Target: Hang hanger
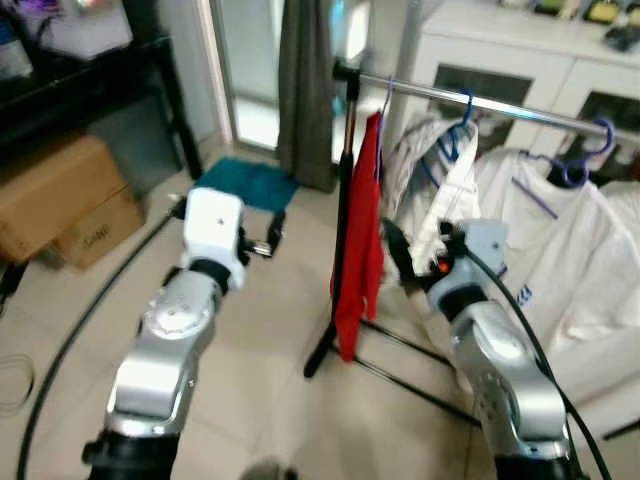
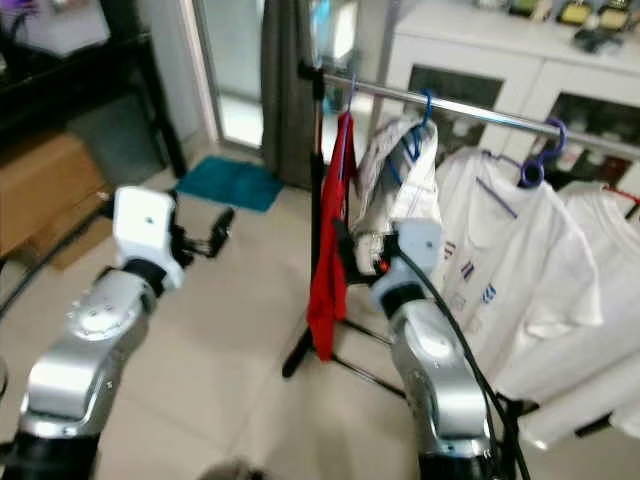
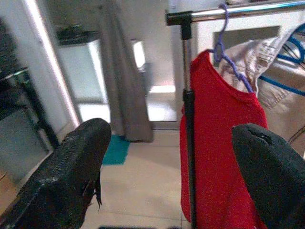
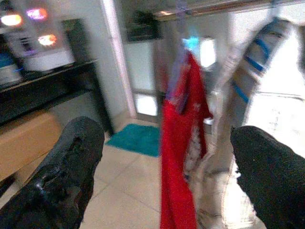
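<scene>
At the left centre of the left eye view the left gripper [image 1: 268, 243] is reaching out over the bare tile floor [image 1: 270, 330], its fingers [image 3: 71, 167] standing spread with nothing between them. It is sitting well apart from the rack, low and to the left of it. Moving toward the middle, the black upright [image 1: 343, 200] of the clothes rail [image 1: 470, 100] is standing just left of the red garment [image 1: 362, 240], which is hanging on a purple hanger [image 3: 224, 43] hooked over the rail's near end at upper centre. The garment is hanging edge-on to the robot, its long axis running straight down. Right of centre, the right gripper [image 1: 397, 252] is sitting just beside the red garment's lower half, its fingers [image 4: 66, 162] also parted and empty. Judging from this, the right arm is much the nearer, and the hook lies above and slightly left of it. Further right, white shirts [image 1: 560, 240] are hanging on blue, purple and red hangers [image 1: 455, 135].
</scene>
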`<state>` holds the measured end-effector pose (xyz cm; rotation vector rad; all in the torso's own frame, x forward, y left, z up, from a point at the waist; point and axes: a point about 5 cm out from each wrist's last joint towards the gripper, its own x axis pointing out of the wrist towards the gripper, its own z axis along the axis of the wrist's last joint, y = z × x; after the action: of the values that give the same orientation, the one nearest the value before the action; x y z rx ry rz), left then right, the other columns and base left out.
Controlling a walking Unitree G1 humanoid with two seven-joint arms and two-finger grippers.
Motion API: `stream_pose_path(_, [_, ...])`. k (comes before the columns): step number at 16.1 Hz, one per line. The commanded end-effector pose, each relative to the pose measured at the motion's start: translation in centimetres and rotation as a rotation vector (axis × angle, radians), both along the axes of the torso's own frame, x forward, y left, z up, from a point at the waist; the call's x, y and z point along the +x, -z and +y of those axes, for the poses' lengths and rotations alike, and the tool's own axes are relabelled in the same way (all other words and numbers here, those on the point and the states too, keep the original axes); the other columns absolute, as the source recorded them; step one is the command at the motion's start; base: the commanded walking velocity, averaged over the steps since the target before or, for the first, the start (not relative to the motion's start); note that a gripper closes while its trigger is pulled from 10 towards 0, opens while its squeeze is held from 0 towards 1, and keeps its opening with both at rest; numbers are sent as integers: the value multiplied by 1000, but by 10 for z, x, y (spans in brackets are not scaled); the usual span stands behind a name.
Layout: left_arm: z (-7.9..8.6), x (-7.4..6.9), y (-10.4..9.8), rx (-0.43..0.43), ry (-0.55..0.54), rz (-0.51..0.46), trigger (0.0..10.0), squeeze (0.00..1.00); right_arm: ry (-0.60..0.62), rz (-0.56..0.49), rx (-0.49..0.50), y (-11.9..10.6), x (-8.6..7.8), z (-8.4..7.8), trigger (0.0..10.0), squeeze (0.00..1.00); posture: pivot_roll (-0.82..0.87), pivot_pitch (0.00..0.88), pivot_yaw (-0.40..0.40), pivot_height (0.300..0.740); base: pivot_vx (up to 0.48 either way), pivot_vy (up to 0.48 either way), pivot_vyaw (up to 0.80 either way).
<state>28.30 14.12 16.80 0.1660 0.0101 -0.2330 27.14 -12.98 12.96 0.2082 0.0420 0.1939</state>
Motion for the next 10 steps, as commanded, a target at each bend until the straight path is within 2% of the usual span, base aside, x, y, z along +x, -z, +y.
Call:
stream_pose_path(1, [-2, 1, 0, 20, 10, 6, 10000, 1000, 10, -2, 13, -3, 0, -1, 10000, 859, -58, 0, 20, 740, 0, 0, 0])
stream_pose_path(2, [-3, 2, -1, 24, 15, 7, 10000, 1000, 16, 4, 19, -3, 0, -1, 10000, 0, -58, 0, 19, 740, 0, 0, 0])
stream_pose_path(4, [-3, 2, -1, 19, 23, 14, 10000, 1000, 25, 17, 22, -4, 0, -1, 10000, 0, -60, 0, 17, 740, 0, 0, 0])
stream_pose_path(7, [-3, 0, -2, 1, 24, 8, 10000, 1000, 64, 13, -7, -6, 2, -5, 10000, 0, -63, 0, 10, 740, 249, 0, 0])
stream_pose_path(10, [-4, -3, 1, 1, 52, 31, 10000, 1000, 28, -16, -37, -13, 6, 1, 10000, 0, -58, 6, 5, 740, 266, 0, 0])
